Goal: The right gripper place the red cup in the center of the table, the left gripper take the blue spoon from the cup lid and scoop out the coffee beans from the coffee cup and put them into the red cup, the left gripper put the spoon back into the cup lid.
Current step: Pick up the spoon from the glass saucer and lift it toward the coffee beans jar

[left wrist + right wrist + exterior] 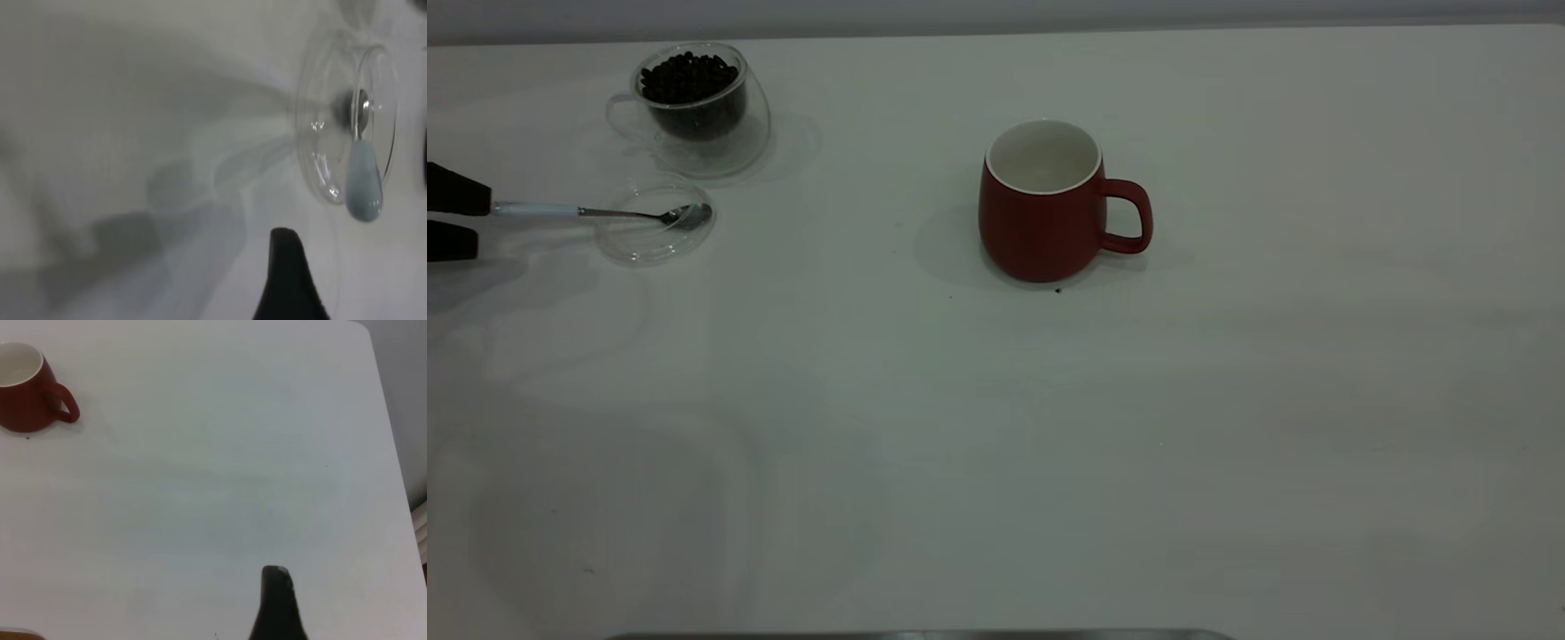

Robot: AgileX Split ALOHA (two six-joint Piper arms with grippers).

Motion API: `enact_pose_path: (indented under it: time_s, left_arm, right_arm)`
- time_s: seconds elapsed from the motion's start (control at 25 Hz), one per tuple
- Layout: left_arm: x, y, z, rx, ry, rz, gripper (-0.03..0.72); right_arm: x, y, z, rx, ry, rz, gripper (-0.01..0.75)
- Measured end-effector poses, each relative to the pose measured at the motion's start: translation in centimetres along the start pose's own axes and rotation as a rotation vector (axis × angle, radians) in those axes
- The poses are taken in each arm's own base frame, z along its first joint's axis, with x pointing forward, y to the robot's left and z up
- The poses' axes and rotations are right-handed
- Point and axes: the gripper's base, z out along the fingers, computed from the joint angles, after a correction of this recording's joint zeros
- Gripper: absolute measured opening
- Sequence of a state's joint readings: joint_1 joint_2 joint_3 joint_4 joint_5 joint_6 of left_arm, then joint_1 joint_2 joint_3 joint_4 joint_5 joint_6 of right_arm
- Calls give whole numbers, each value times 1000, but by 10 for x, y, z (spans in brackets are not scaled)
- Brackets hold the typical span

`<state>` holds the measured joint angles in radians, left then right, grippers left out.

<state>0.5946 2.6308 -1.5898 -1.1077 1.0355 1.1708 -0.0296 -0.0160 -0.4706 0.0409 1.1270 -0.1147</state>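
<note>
At the exterior view's far left, the left gripper (452,218) has its jaws parted around the blue spoon (605,213) handle, not yet clamped. The spoon's bowl rests in the cup lid (654,240). Upper left, the coffee cup (698,111) holds its coffee beans (687,78) — unscooped. At centre stands the red cup (1045,204), empty — placing not begun. Right gripper: out of that view, holding nothing.

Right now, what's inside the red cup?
The red cup shows only a bare white inside wall, with no beans visible. Its bottom is hidden behind the rim. The beans sit in the glass cup.
</note>
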Motion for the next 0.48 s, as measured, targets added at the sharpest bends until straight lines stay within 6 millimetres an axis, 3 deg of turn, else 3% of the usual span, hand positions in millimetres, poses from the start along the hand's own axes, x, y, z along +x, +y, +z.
enact_pose_path:
  time_s: [0.28, 0.48]
  left_arm:
    - [-11, 1, 8, 28, -3, 18, 570]
    - [-20, -12, 24, 30, 27, 72, 570]
  right_arm:
    - [0, 0, 0, 0, 0, 0, 590]
    - [0, 0, 0, 0, 0, 0, 590]
